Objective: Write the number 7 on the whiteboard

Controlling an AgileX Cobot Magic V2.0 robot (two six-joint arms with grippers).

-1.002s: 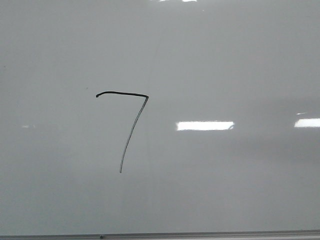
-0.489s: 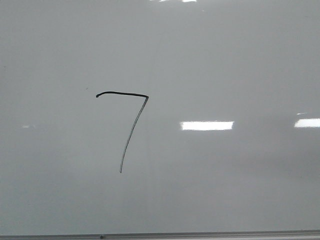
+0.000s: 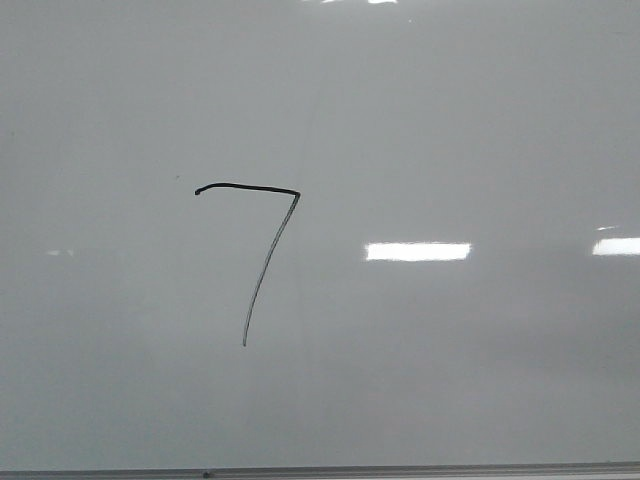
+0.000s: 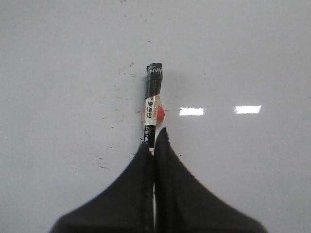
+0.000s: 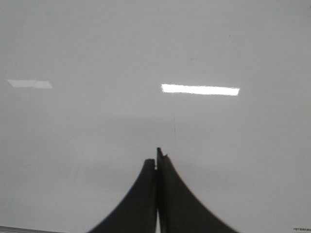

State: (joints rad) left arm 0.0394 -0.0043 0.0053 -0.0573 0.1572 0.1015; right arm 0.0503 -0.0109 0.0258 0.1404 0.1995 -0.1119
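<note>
Shifted slightly right since earlier: the 7 (image 3: 262, 245) on the board (image 3: 480, 120). Left claw (image 4: 154, 141) grips a marker (image 4: 152, 111) sticking out past its tips. Right claw (image 5: 158, 158) closed, empty.

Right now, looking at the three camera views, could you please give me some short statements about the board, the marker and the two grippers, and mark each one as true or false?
1. A number 7 is drawn on the whiteboard. True.
2. The left gripper is shut on a marker. True.
3. The right gripper holds an eraser. False: its fingers are closed together with nothing between them.
4. The marker tip is touching the drawn 7. False: no arm or marker shows in the front view, and no drawn line shows near the marker in the left wrist view.
5. Bright rectangular light reflections lie on the board to the right of the 7. True.
</note>
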